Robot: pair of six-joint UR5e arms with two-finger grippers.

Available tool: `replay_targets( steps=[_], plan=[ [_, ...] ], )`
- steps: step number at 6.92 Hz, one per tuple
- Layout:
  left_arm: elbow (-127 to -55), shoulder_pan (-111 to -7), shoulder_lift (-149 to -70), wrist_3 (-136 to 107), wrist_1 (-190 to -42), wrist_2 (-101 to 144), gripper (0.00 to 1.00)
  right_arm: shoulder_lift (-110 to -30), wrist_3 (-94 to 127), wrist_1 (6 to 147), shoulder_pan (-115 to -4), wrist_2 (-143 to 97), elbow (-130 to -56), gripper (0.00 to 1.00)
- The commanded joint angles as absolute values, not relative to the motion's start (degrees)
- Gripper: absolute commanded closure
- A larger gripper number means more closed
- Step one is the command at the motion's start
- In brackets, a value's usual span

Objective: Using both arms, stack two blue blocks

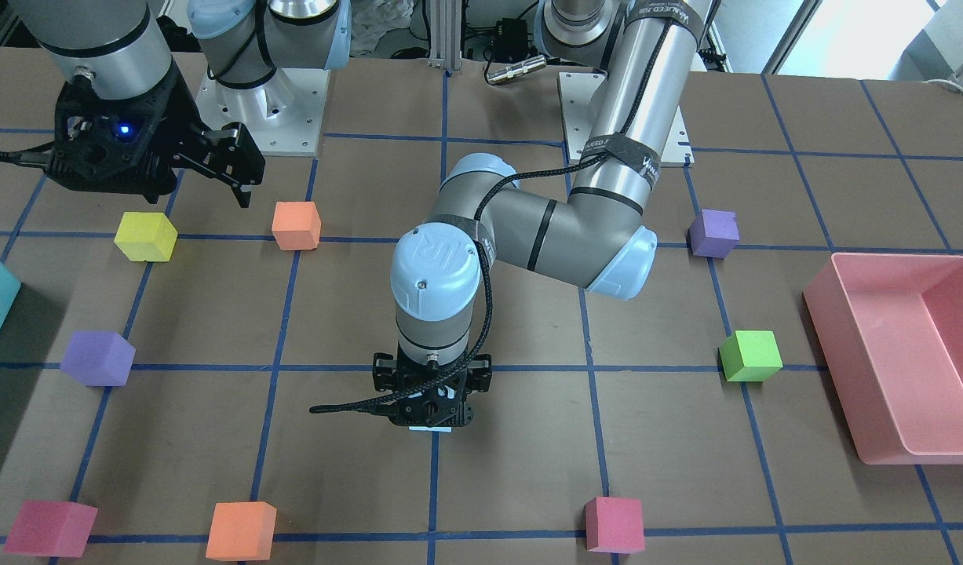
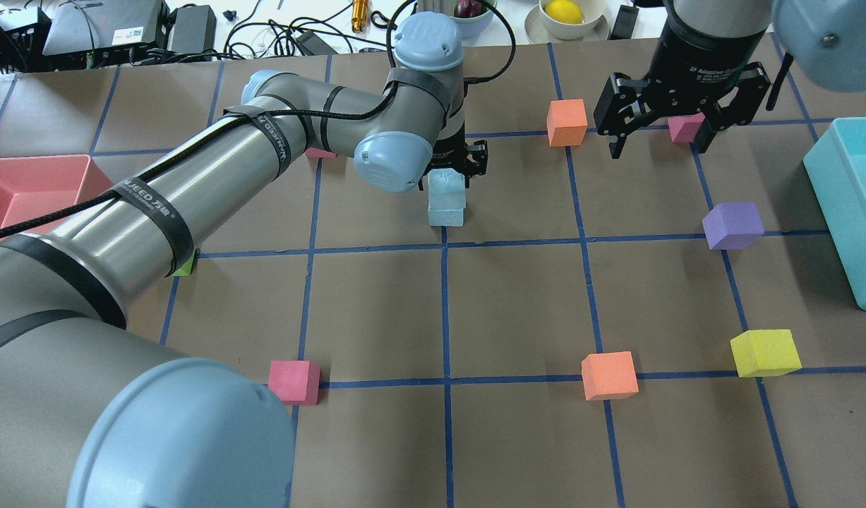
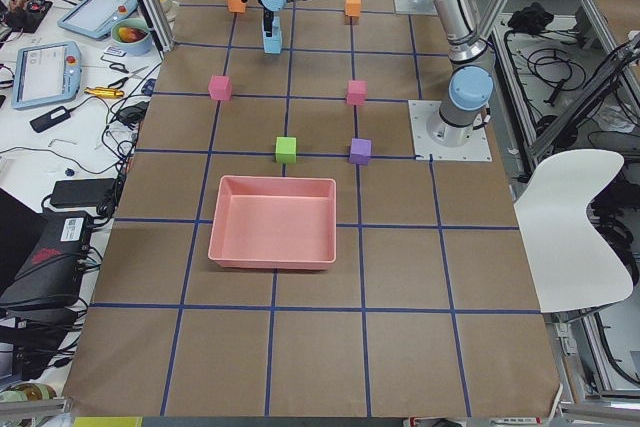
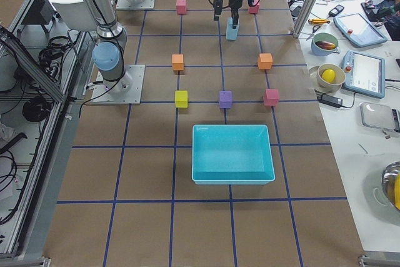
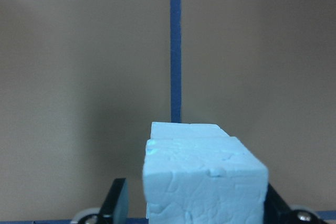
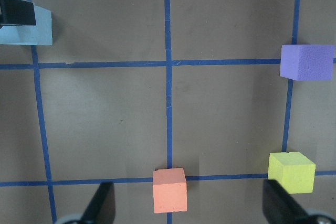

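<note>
The left pincer [image 2: 452,173] stands over the middle of the surface [image 2: 517,310], its fingers [image 5: 118,203] flanking the upper blue block [image 5: 205,187]. This block sits on the lower blue block [image 2: 447,210], which rests on the surface beside a blue tape line. In the left wrist view a thin gap shows on one side of the upper block, as the pincer is opening. The right pincer [image 2: 660,144] hangs above the surface, well apart from the stack, jaws spread wide.
</note>
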State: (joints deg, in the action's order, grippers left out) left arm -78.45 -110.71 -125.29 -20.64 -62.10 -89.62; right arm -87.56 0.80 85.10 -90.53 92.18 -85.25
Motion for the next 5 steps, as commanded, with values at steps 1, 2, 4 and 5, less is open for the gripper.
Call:
replay_targets(
  steps=[1, 2, 4, 5],
  plan=[
    [-77.79, -108.65, -121.23, -19.78, -64.92, -89.47, 0.0, -87.63, 0.26, 84.47, -90.44, 92.46, -85.25, 0.0],
    [-77.61, -105.15, -117.98, -16.03, -70.17, -89.3, 0.0, -87.63, 0.44, 83.94, -90.53, 92.11, -85.25, 0.0],
    [-77.96, -98.03, -110.52, -7.78, -80.45, -90.0, 0.0, -87.63, 0.79, 84.02, -90.62, 91.5, -85.25, 0.0],
    [-78.39, -94.17, -106.48, -1.91, -86.25, -90.17, 0.0, -87.63, 0.88, 84.02, -90.62, 90.45, -85.25, 0.0]
  ],
)
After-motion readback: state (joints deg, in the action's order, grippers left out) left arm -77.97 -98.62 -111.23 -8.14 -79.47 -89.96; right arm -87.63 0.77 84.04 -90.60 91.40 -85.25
